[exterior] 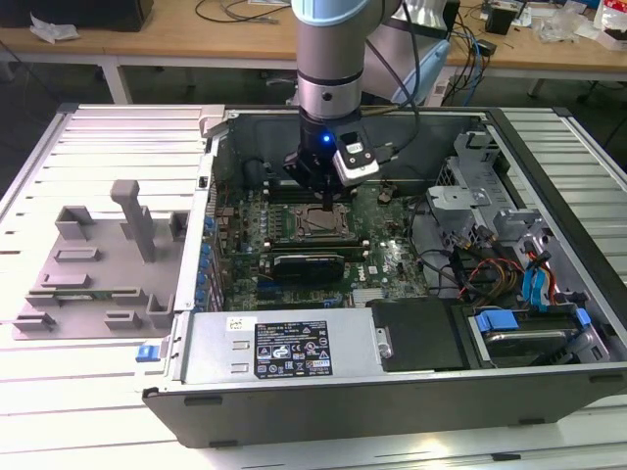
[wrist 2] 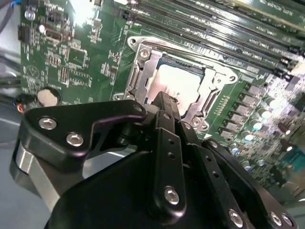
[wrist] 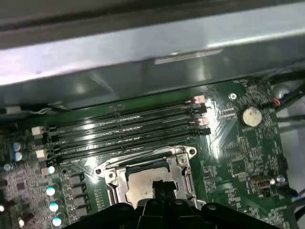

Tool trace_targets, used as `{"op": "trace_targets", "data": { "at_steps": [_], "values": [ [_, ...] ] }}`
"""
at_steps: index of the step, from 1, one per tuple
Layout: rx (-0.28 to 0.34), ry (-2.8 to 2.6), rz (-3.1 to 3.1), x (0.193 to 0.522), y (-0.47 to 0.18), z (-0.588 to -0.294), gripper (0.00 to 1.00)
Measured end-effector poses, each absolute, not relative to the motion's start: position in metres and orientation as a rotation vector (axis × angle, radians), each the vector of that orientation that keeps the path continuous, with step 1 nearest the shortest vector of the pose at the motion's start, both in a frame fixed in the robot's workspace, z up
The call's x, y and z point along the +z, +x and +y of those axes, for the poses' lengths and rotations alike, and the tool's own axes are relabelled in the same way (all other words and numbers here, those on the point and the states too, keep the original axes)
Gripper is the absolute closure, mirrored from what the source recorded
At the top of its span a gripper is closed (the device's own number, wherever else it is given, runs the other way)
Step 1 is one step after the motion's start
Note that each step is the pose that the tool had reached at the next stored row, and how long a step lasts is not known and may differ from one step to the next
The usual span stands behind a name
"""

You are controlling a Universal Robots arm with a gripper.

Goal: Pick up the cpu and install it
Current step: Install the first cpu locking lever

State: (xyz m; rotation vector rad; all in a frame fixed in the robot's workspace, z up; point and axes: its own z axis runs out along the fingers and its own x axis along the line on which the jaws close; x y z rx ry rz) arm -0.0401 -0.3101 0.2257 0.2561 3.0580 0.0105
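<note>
While the arm (exterior: pixel 333 49) stands almost straight down into the open computer case (exterior: pixel 549 157), its wrist showing a small blue light (exterior: pixel 326 138) and a grey camera block (exterior: pixel 355 162) on one side, the gripper (exterior: pixel 318 194) hangs directly over the socket frame (exterior: pixel 318 225). In both wrist views the gripper (wrist 2: pixel 164 100) (wrist: pixel 159 187) has its two black fingers drawn together, with only a hairline between the tips and nothing seen between them. The tips sit just above the cpu (wrist 2: pixel 183 86) (wrist: pixel 140 183). I cannot tell whether they touch it. The cpu lies flat inside the socket frame (wrist 2: pixel 143 71) (wrist: pixel 181 160), its pale silver top catching the light and the metal bracket framing it on all sides. Just beside the socket frame run the long black memory slots (wrist: pixel 124 129). Farther from it on the green motherboard (exterior: pixel 392 259) sits a round coin battery (wrist: pixel 251 115) (wrist 2: pixel 47 97). Well away from the socket frame, along the case's near edge in the exterior view, the silver power supply (exterior: pixel 284 343) carries a black label (exterior: pixel 294 350) with white print and a smaller white sticker beside it. I cannot read the wording on either. Outside the case, far from the socket frame toward the exterior view's left, a matte grey fixture (exterior: pixel 98 264) with upright blocks rests on the slatted table (exterior: pixel 59 392).
</note>
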Motion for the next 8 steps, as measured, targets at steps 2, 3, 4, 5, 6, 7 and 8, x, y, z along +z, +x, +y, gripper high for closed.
{"op": "trace_targets", "data": {
  "at_steps": [2,3,4,5,6,7,8],
  "values": [
    [0.013,0.162,3.065,0.2250,-0.0401,-0.3102,0.89],
    [0.012,0.159,3.065,0.2250,-0.0401,-0.3102,0.89],
    [0.012,0.159,3.065,0.2250,-0.0401,-0.3102,0.89],
    [0.013,0.159,3.065,0.2249,-0.0403,-0.3105,0.89],
    [0.013,0.159,3.065,0.2248,-0.0405,-0.3113,0.89],
    [0.013,0.159,3.065,0.2249,-0.0415,-0.3145,0.89],
    [0.013,0.158,3.065,0.2249,-0.0419,-0.3163,0.89]
  ]
}}
